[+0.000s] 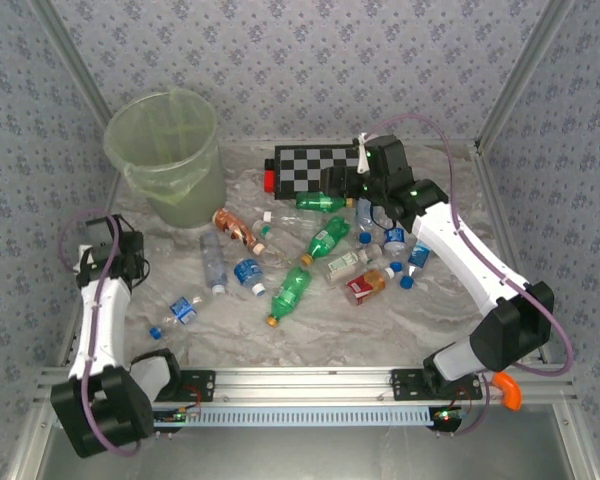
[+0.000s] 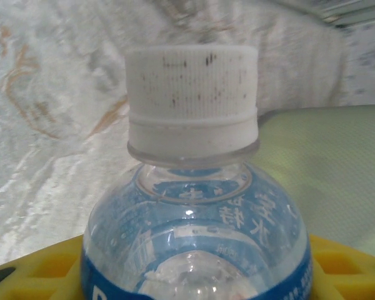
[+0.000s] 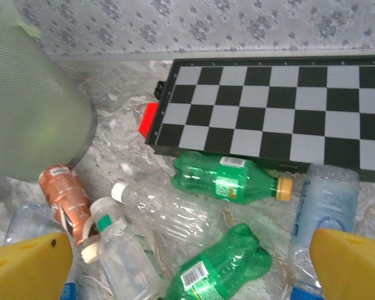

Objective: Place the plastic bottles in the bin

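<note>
Over the left side of the marbled table, my left gripper has its yellow jaws drawn partway in on a clear blue-labelled bottle. The bottle's white cap points toward the wrist camera. The pale-green wall I see beyond it I take to be the bin, standing near at the table's far-left corner.

The rest of the plastic bottles lie scattered across the middle of the table, between the bin and my right arm. My right gripper hangs with its jaws spread fully and nothing between them, above a green bottle lying just beside the checkerboard.

By my judgement these bottles are empty, so they will be very light, thin-walled, quick to dent and slick on the sides. Being round, those lying flat will roll away from a skewed approach. I would take each across the body, jaws square to its long axis and close to the stiffer shoulder. A modest squeeze should be enough.
</note>
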### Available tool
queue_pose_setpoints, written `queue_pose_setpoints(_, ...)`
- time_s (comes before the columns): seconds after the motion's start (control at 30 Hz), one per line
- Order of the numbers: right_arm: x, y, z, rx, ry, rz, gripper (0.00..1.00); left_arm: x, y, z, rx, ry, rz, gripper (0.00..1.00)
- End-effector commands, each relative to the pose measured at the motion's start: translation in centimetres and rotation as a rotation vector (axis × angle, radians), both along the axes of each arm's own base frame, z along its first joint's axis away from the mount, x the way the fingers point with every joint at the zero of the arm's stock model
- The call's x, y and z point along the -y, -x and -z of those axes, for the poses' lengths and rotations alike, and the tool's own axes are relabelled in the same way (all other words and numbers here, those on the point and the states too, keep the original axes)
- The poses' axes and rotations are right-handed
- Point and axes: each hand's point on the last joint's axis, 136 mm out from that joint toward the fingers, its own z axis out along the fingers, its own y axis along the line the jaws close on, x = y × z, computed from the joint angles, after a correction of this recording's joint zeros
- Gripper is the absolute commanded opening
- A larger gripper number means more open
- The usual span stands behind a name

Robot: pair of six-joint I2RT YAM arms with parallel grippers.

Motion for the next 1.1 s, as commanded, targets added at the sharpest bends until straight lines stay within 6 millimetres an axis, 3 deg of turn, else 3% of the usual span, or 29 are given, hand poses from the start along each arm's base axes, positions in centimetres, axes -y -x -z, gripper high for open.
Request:
queue_pose_setpoints(0.0,-1.7,-0.6,-2.7,0.056,-0.054,-0.043,0.99,-0.6,1.0,-3.7,0.043,-0.060,-0.016,0.54)
queue_pose_setpoints(0.1,-2.5,-0.8,-3.3,0.065,-0.062,-0.060,0.99,-0.9,1.0,-6.6,0.088,-0.110,-0.003,0.54)
queue_pose_setpoints(0.3,-3.2,-0.7,-3.7,0.070,-0.065,-0.081,0.99,0.3,0.7,-9.5,0.147,-0.139,0.053,0.54)
queue_pose_setpoints(0.57,-3.1,-0.4,-3.7,0.074,-0.061,-0.082,0.99,2.1,-0.9,-17.1,0.221,-0.389,0.192,0.53)
queue_pose_setpoints(1.07,-2.8,0.4,-4.6,0.093,-0.052,-0.068,0.99,6.4,-10.3,-29.0,0.312,-0.786,0.488,0.51)
